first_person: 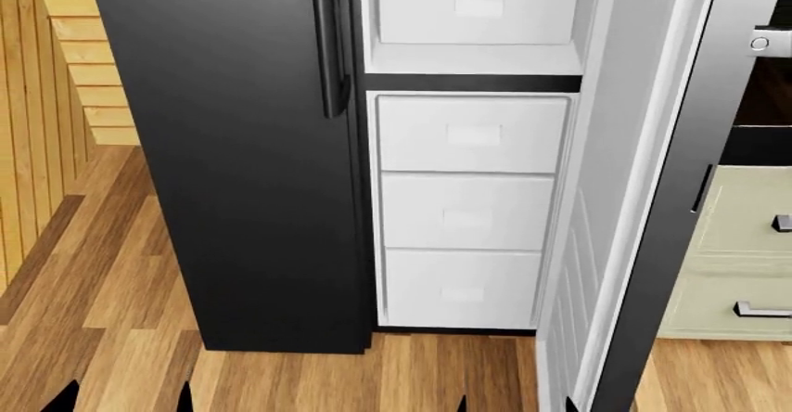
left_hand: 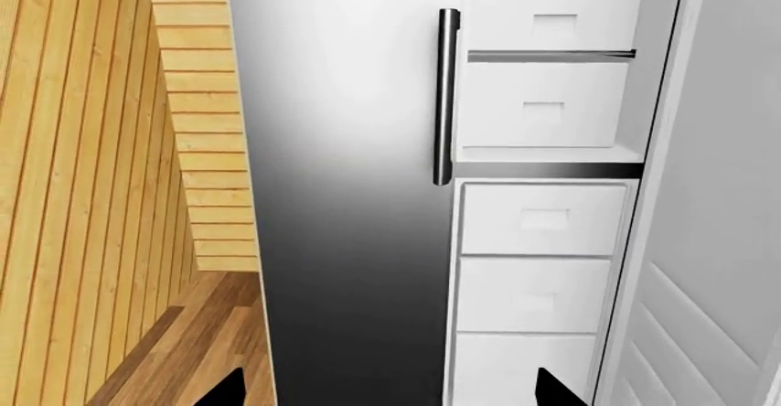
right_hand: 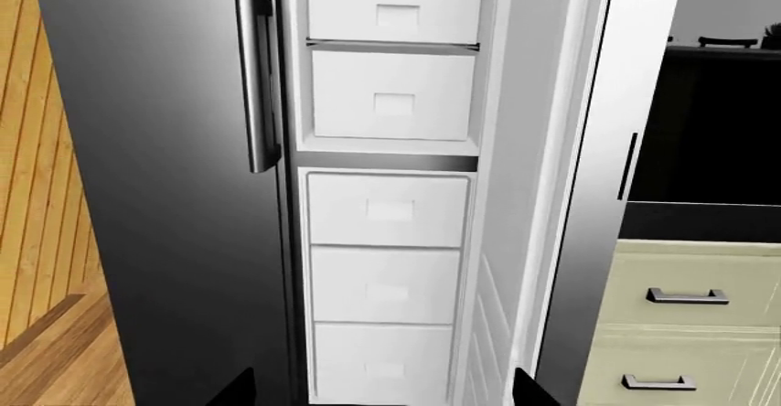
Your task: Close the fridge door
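Right gripper (right_hand: pixel 384 386) and left gripper (left_hand: pixel 390 389) show spread fingertips holding nothing, both short of the fridge door (first_person: pixel 644 199), which stands wide open at 2 o'clock beside white drawers (first_person: pixel 468 210); closing has not begun.

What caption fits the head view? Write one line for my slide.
Narrow fridge door stands open, white drawers exposed beside the closed black door.
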You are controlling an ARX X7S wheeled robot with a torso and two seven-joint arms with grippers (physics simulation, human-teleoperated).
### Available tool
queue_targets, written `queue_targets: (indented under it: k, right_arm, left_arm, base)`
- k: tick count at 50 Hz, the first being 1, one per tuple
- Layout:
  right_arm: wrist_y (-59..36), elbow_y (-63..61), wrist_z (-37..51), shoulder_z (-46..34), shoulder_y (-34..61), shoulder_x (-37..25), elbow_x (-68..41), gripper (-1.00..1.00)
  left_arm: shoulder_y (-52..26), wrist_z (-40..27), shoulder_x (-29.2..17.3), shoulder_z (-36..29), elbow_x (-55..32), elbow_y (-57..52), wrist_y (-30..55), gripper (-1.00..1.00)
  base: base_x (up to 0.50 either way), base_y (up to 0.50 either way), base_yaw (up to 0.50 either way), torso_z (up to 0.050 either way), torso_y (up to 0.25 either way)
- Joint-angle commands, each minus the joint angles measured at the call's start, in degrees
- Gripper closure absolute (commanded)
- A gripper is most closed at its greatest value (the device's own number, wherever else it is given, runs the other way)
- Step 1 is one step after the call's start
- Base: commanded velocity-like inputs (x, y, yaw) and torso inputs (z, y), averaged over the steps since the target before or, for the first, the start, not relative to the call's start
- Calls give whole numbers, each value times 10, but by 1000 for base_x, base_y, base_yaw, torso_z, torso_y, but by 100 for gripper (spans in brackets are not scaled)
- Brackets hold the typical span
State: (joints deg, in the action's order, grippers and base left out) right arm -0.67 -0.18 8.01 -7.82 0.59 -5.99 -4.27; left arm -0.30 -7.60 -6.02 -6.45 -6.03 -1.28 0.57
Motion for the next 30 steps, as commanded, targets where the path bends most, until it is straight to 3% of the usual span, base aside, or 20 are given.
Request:
queue_targets:
  k: [1,30]
  right_arm:
    - [-2,-2,5,-2,1,-3,-20,-100]
    - [2,-8,19,-14,-1,-16,-37,-100]
  left_arm:
    - [-1,-7,-7,-7,-7,-2,1,-100]
    - [0,-21,-19,-21,-22,-6,1,-100]
  base:
    - [0,-289,0,0,0]
    - [0,-500,0,0,0]
